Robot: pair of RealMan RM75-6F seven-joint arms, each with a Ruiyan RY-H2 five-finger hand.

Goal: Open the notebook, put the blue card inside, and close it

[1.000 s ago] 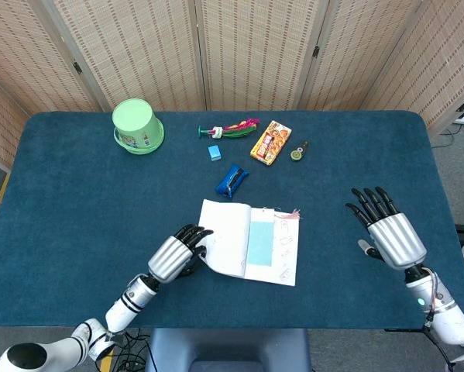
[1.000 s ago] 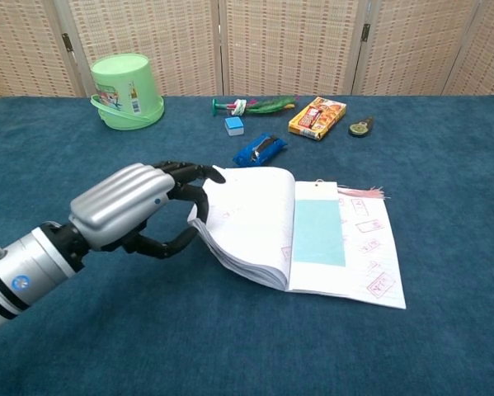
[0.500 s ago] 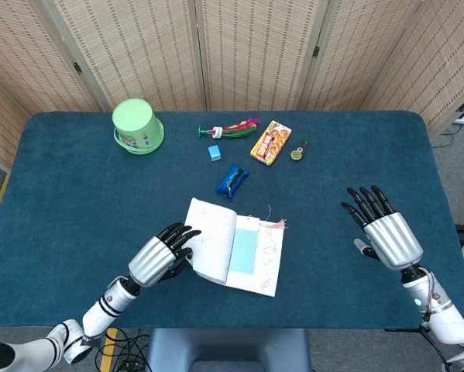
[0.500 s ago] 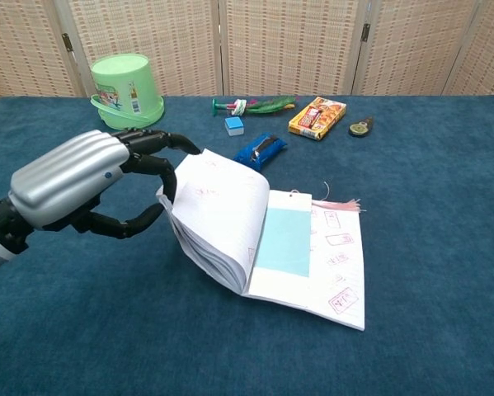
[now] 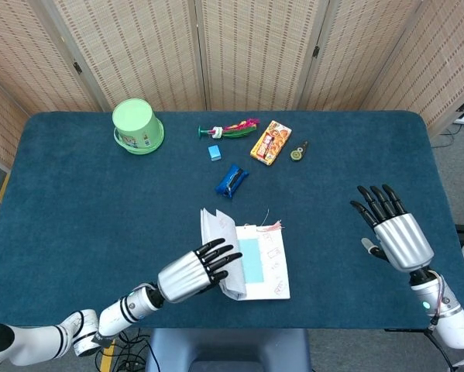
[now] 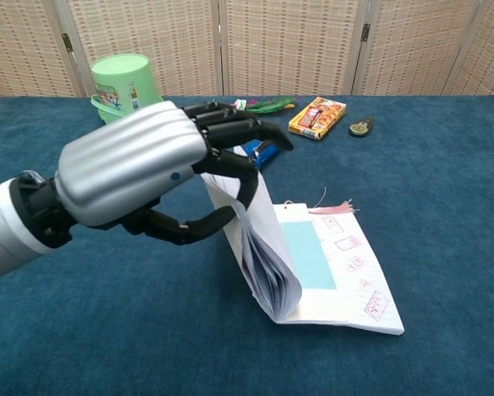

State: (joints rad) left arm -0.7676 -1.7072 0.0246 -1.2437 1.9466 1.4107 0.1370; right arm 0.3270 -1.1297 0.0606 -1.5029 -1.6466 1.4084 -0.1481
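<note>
White notebook (image 6: 312, 280) half open, left pages raised upright, pale blue card (image 6: 307, 254) flat on its right page

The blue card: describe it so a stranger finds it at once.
On the dark blue table, find the half-open notebook near the front edge. The blue card lies flat on its right-hand page, a plain pale blue rectangle, unlike the small bright blue block and the dark blue packet further back.

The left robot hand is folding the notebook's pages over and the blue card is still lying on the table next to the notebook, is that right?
Not quite. The blue card is not on the table: it lies inside the notebook, on the open right page, as the chest view shows. The left robot hand is indeed folding the pages over.
</note>
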